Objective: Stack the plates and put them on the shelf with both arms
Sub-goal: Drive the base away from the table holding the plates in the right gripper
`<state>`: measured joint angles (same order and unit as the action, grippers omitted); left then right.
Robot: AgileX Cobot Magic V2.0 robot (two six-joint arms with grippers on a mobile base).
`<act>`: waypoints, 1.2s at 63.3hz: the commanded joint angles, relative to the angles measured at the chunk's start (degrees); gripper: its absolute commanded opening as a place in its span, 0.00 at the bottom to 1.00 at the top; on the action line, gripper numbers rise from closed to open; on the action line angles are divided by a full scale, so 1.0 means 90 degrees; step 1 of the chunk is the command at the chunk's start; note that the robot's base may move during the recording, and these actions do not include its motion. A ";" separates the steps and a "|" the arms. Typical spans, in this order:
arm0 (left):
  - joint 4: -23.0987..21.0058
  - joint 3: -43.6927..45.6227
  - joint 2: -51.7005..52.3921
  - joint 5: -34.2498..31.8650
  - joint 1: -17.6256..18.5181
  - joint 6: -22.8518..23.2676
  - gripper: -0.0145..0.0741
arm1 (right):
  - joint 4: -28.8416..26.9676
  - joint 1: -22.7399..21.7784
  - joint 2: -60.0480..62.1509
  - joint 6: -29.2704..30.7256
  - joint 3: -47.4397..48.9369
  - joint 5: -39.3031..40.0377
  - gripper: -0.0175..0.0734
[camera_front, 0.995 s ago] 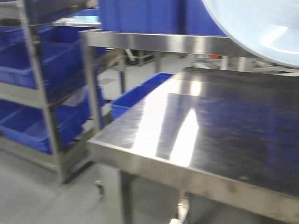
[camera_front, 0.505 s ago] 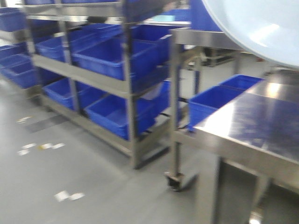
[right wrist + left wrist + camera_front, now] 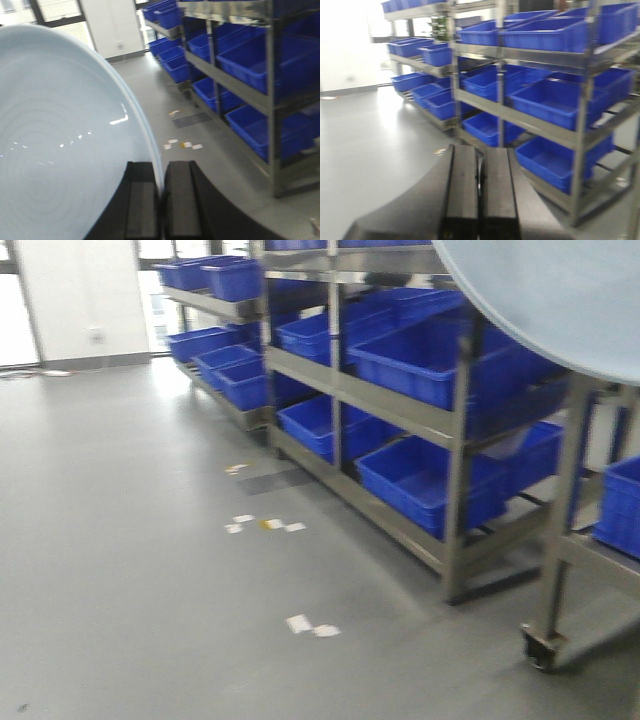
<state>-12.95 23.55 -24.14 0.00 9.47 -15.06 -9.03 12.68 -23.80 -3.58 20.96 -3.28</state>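
We note the right gripper pinching a plate by its rim. The left gripper is pressed together, empty. The shelf holds blue crates on the right.

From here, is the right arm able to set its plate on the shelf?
Probably not yet. The right gripper grips the plate by its rim, but bare floor separates it from the shelf. Nothing blocks the way; driving closer looks needed.
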 commanded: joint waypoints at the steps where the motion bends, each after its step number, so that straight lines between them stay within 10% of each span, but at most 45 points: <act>1: -0.0022 0.0183 -0.0048 -0.0526 0.0001 0.0028 0.25 | 0.0035 -0.0034 -0.0006 0.0020 0.0189 0.0636 0.25; 76: -0.0022 0.0183 -0.0048 -0.0526 0.0001 0.0028 0.25 | 0.0035 -0.0034 -0.0006 0.0020 0.0189 0.0636 0.25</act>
<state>-12.95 23.55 -24.14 0.00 9.47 -15.06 -9.03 12.68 -23.80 -3.58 20.96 -3.28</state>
